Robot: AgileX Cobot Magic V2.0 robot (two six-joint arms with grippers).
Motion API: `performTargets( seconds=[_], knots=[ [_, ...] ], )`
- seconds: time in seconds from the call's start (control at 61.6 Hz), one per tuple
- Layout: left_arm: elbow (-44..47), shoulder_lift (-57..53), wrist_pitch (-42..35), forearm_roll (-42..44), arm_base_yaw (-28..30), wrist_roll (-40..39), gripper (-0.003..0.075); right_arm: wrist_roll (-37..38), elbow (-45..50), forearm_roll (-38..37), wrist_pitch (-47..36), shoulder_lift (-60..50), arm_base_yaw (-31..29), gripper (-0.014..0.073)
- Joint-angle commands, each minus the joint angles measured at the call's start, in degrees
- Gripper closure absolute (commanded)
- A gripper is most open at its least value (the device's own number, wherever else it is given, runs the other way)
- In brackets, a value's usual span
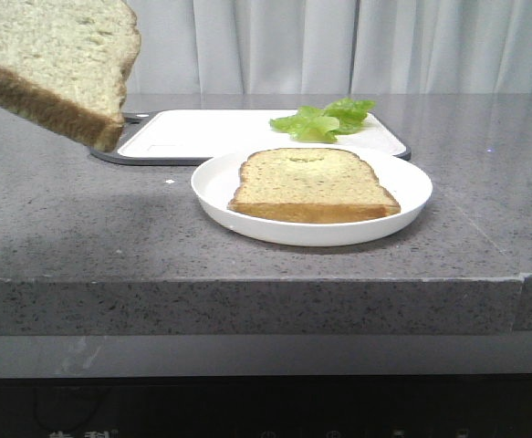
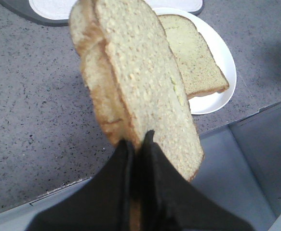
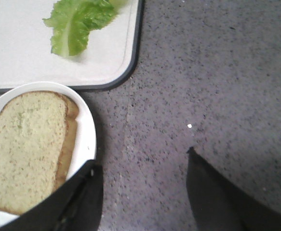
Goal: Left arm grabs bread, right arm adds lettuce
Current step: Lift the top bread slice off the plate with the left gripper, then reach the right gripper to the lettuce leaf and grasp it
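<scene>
My left gripper [image 2: 138,140] is shut on the edge of the thick slice of bread [image 2: 140,72] and holds it in the air, tilted. In the front view the bread [image 1: 56,64] hangs at the upper left, above the counter; the gripper itself is out of that view. The lettuce [image 1: 325,119] lies on the far right part of a white cutting board [image 1: 202,132]. In the right wrist view the lettuce [image 3: 77,24] is well beyond my right gripper [image 3: 141,158], which is open and empty over bare counter beside the plate.
A white plate [image 1: 220,192] in the middle of the grey counter holds a thinner bread slice [image 1: 313,182], in front of the board. The plate's rim [image 3: 85,134] is well below my right gripper's left finger. The counter's front edge [image 1: 247,283] runs below the plate.
</scene>
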Motion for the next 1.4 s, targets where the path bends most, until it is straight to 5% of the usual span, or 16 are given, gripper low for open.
performTargets(
  seconds=[0.0, 0.455, 0.829, 1.381],
  knots=[
    [-1.27, -0.67, -3.18, -1.68, 0.06, 0.22, 0.0741, -3.82, -5.65, 4.84, -3.36, 3.86, -0.32, 0.0176],
    [-1.27, -0.55, -3.18, -1.68, 0.06, 0.22, 0.0741, -24.32, -26.32, 32.69, -1.14, 30.02, -1.44, 0.0176],
    [-1.27, -0.55, -3.18, -1.68, 0.06, 0.22, 0.0741, -24.60, -41.25, 35.52, 0.23, 46.26, -1.44, 0.0176],
    [-1.27, -0.55, -3.18, -1.68, 0.06, 0.22, 0.0741, -33.52, -46.52, 47.00, 1.82, 53.85, 0.36, 0.0177]
  ],
)
